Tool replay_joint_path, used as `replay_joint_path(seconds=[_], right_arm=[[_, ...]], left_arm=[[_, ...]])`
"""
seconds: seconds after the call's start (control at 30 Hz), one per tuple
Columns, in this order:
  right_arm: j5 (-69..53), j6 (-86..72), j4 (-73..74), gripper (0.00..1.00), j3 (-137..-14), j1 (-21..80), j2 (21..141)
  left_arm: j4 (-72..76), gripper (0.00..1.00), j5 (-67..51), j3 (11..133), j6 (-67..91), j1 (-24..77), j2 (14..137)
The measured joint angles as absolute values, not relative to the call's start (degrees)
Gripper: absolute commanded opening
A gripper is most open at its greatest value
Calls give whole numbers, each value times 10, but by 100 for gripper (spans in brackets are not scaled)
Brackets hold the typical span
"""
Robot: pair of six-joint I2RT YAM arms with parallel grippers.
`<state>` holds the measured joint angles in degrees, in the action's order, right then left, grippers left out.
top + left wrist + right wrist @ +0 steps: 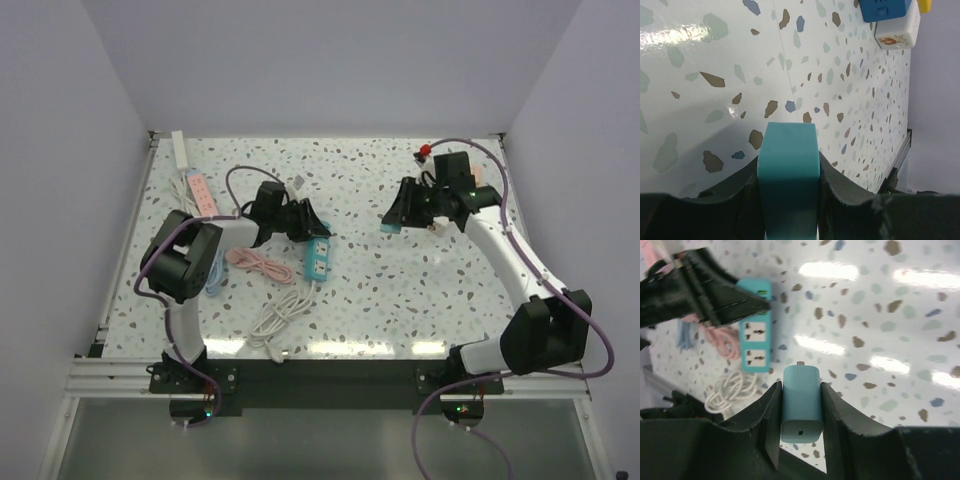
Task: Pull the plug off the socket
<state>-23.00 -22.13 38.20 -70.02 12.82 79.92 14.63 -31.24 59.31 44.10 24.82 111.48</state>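
On the speckled table [400, 300]: my left gripper [310, 230] clamped on the far end of the teal power strip [319, 258]; my right gripper [395, 217] closed around a teal plug [388, 229], well apart from that strip. Also present: a pink cable [258, 265] and a white cable [280, 315] coiled beside the strip, and a pink power strip [203, 192] and a white power strip [180, 148] at the far left.

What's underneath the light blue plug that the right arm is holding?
Only bare speckled white tabletop shows beneath the light blue plug, which is shut in the right tool. One metal pin shows at its far end; its sides are covered by the tool's fingers.
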Motion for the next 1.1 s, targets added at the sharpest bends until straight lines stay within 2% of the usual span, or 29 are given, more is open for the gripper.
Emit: replay_joint_path(seconds=[0.2,0.4,0.6,0.93,0.97,1.0,1.07,1.1], right_arm=[[-78,-225,416,0,-750,52,861],[55,-242,423,0,-866,-6,981],[109,-273,408,0,-938,-15,1090],[156,-305,413,1,-1067,-40,1220],[156,-305,413,10,-1073,-41,1227],[156,-305,412,18,-1076,-41,1232],[154,-305,413,35,-1077,-41,1239],[152,-304,413,39,-1077,-41,1241]], left_arm=[[93,0,-339,628,417,210,1095],[-84,0,-325,776,325,100,1095],[-193,0,-294,909,258,-1,1147],[-296,0,-236,997,230,-87,1248],[-301,4,-236,1005,230,-91,1254],[-304,18,-236,1010,230,-93,1258],[-305,20,-236,1012,231,-95,1260],[-305,22,-236,1012,232,-96,1260]])
